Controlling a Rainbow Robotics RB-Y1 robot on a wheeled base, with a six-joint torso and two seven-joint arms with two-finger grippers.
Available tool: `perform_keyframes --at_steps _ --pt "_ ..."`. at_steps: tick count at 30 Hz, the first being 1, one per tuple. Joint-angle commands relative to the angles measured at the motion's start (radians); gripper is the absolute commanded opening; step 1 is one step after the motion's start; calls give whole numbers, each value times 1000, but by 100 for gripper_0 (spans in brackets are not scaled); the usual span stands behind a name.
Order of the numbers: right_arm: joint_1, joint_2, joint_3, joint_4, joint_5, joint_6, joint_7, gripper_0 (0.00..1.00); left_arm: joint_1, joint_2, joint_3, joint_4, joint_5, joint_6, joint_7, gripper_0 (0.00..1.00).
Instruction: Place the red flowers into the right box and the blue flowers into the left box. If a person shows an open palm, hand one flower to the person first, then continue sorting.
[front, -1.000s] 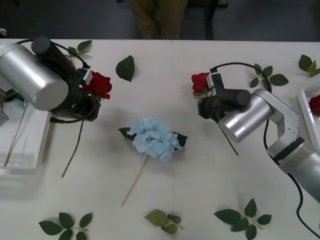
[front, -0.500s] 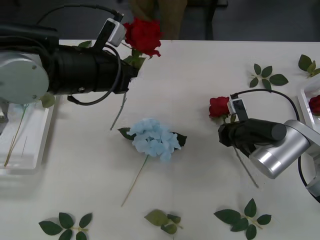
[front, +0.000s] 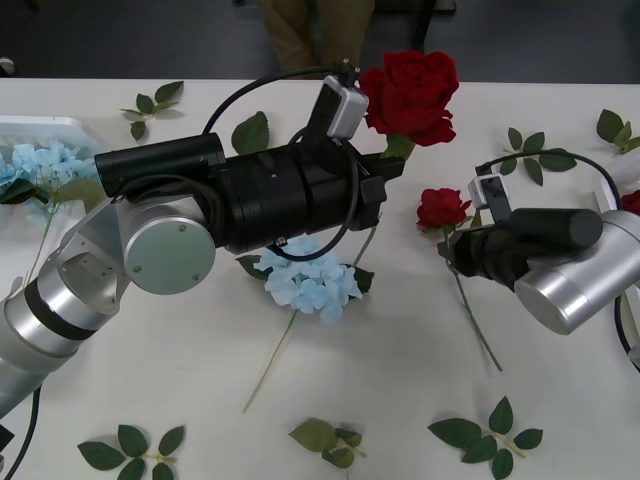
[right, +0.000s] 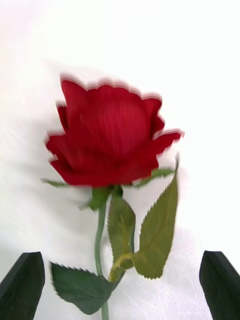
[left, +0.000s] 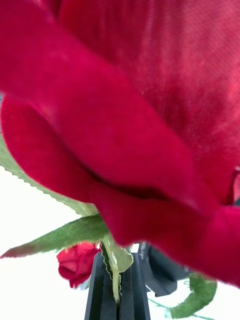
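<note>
Two roses are involved: the left gripper (front: 385, 185) clamps one rose (front: 412, 92) by its stem, aloft mid-table, while the right gripper (right: 120, 292), fingers apart, faces another (front: 442, 208). Crossing toward the right box demands avoiding the right arm.

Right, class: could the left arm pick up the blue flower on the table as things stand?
Probably not yet. The left gripper's jaws are shut on a red rose held aloft, and the blue flower lies beneath that arm. The right gripper hovers by another rose.
</note>
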Motion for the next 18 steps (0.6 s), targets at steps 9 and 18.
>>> perform_keyframes --at_steps 9,18 --pt "8 30 -165 -133 -156 125 135 89 13 -19 4 -6 -14 -20 -17 0" --pt "216 66 -532 -190 -717 118 673 89 14 -16 1 -6 -11 -20 -17 0"
